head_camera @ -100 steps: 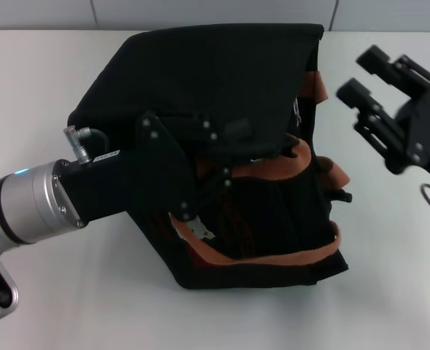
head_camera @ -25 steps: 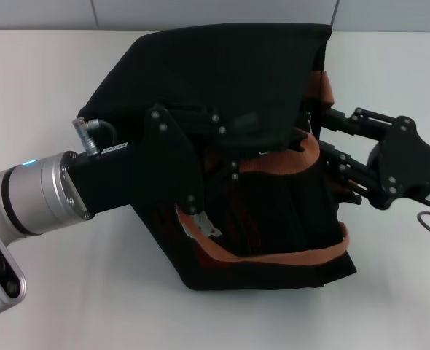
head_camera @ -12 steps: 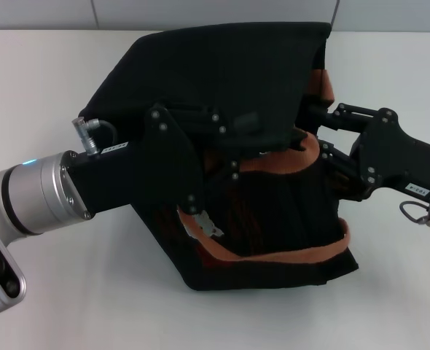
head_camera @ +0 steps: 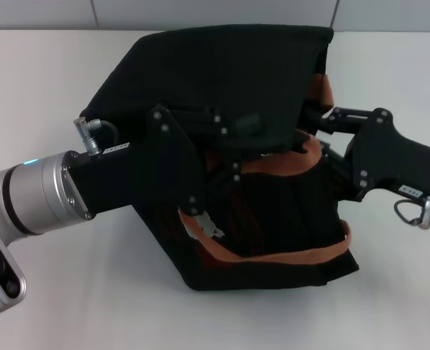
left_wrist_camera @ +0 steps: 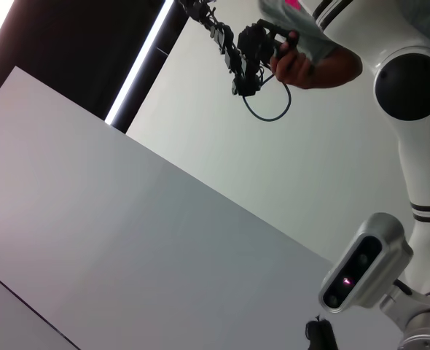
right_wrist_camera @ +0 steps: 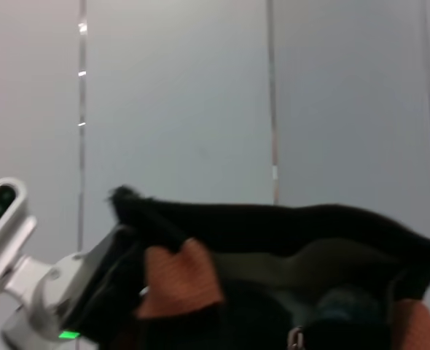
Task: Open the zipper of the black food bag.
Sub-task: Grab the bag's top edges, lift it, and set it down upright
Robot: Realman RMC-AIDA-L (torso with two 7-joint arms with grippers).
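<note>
The black food bag [head_camera: 222, 73] lies on the white table [head_camera: 47, 65], its orange-brown strap handles [head_camera: 280, 257] looping across its near side. My left gripper [head_camera: 233, 157] comes in from the left and is pressed against the bag's middle, dark on dark. From the right, my right gripper [head_camera: 318, 135] is at the bag's side by the straps, its tips partly hidden by fabric. In the right wrist view the bag [right_wrist_camera: 273, 226] fills the lower part, with an orange strap [right_wrist_camera: 178, 281] and a small silver zipper pull [right_wrist_camera: 295, 339].
The left arm's silver cuff [head_camera: 33, 197] stretches over the table's left part. A cable loop with a silver plug [head_camera: 419, 211] hangs off the right wrist. The left wrist view faces away from the bag, showing walls and the robot's other arm.
My right gripper has come from the upper right, clear of the bag, leftward into the bag's side by the straps, and its wrist has turned. The left arm has hardly moved.
</note>
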